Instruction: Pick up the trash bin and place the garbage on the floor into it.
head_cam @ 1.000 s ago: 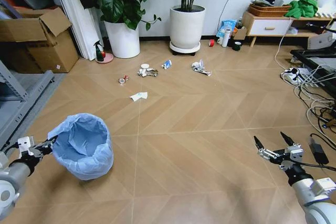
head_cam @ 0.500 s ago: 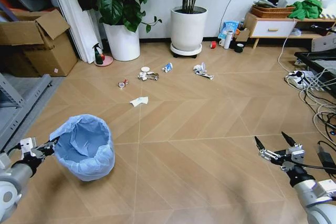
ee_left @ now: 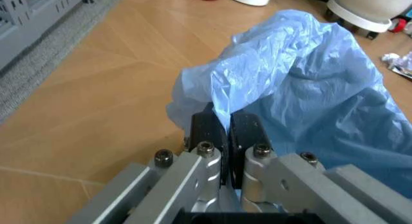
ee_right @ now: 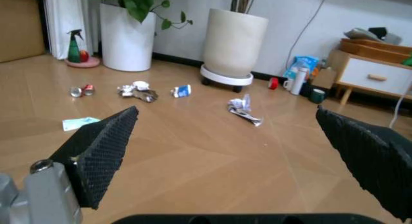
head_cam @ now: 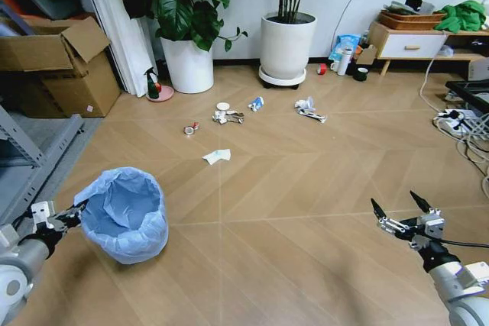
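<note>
Wooden herringbone floor point(head_cam: 306, 188) carried the garbage point(head_cam: 226, 116) scattered near the plant pots point(head_cam: 286, 43), well apart from the robot. Left tool point(ee_left: 222, 132) was clamped on the trash bin point(head_cam: 122, 215) rim, apparently to carry it; its crinkled blue bag bulged. Right tool point(head_cam: 400, 211) hung apart, empty.

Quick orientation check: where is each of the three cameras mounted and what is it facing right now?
Head: looks down at herringbone wooden floor; both end effectors, left, right, flank it.
Left wrist: looks along closed fingers pinching the round blue-bagged trash bin.
Right wrist: looks between open fingers toward scattered litter.
Shared: litter, white pot.
</note>
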